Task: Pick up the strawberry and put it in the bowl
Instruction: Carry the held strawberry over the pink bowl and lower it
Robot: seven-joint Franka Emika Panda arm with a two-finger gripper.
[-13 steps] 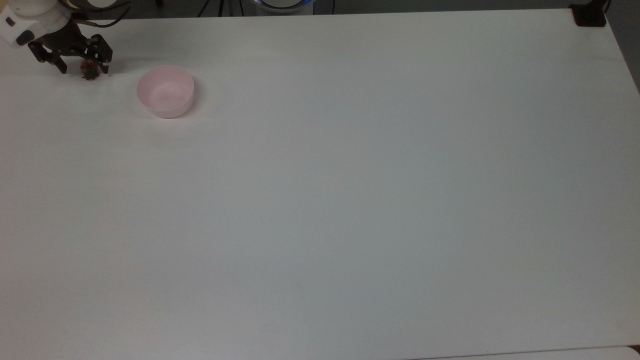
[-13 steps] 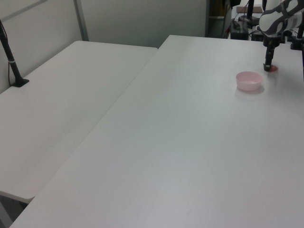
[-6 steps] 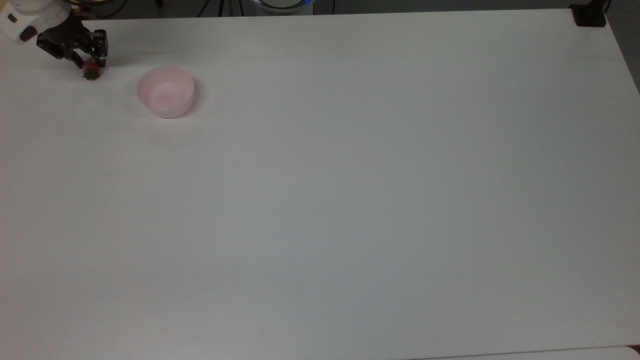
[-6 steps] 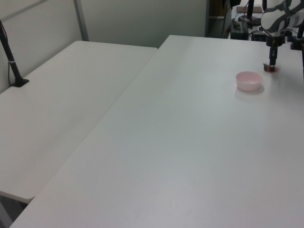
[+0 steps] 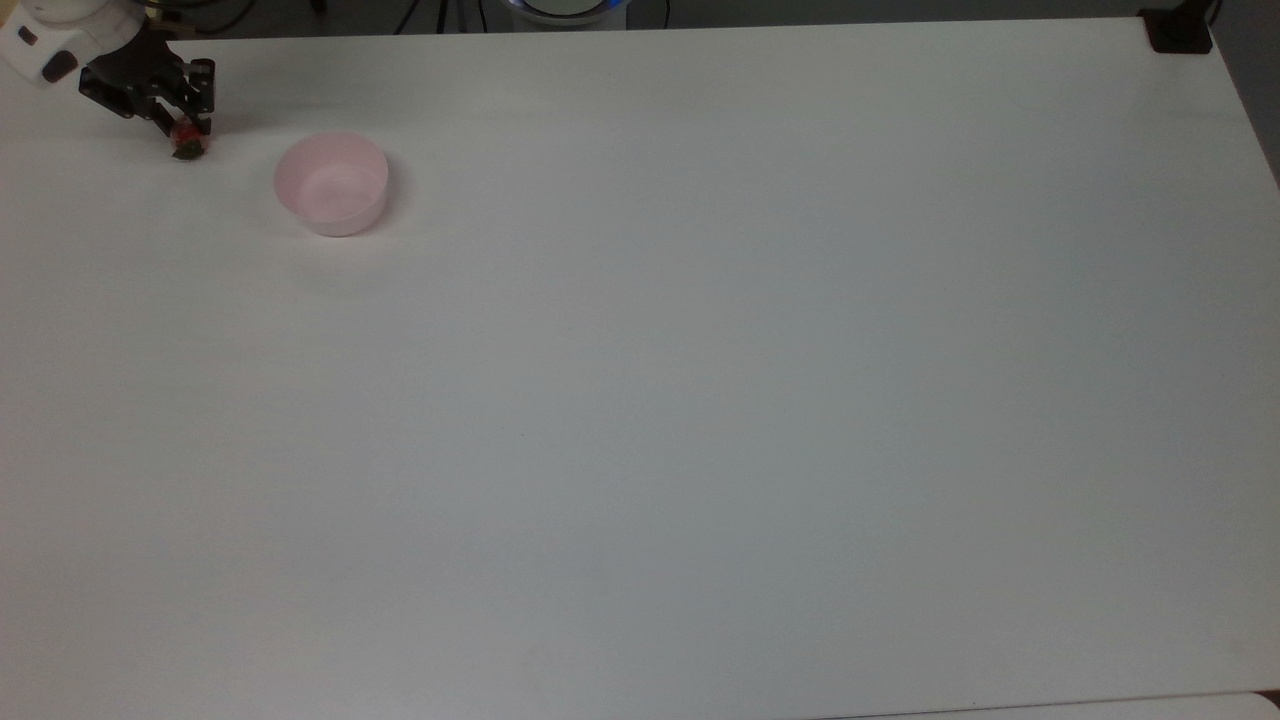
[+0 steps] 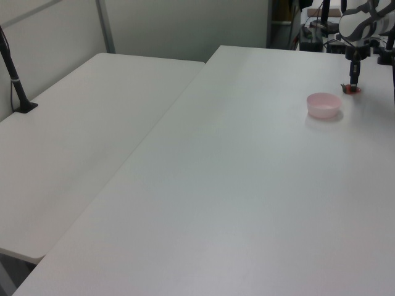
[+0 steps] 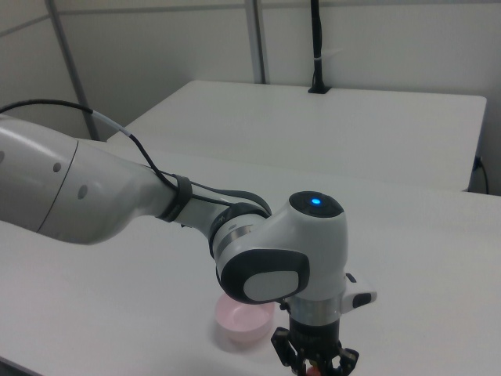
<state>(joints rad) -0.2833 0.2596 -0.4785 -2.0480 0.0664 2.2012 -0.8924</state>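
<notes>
My gripper (image 5: 186, 132) sits at the table's far left corner in the top view, its black fingers shut on the small red strawberry (image 5: 188, 148), whose green cap points toward the camera. The strawberry is at or just above the tabletop. To the right of it in the top view stands the pale pink bowl (image 5: 332, 184), with nothing inside. In the left view the gripper (image 6: 353, 83) holds the strawberry (image 6: 350, 90) just beyond the bowl (image 6: 324, 105). The right view has the arm's wrist over the gripper (image 7: 315, 368), with the bowl (image 7: 244, 319) beside it.
The white table (image 5: 700, 400) spreads wide to the top view's right and front. A black mount (image 5: 1178, 30) sits at its far right corner. In the left view a second table (image 6: 80, 135) adjoins, with a black pole (image 6: 13, 74) on it.
The fingers stood wide apart around the strawberry a second ago and have closed on it. The strawberry has shifted slightly; the bowl has not moved.
</notes>
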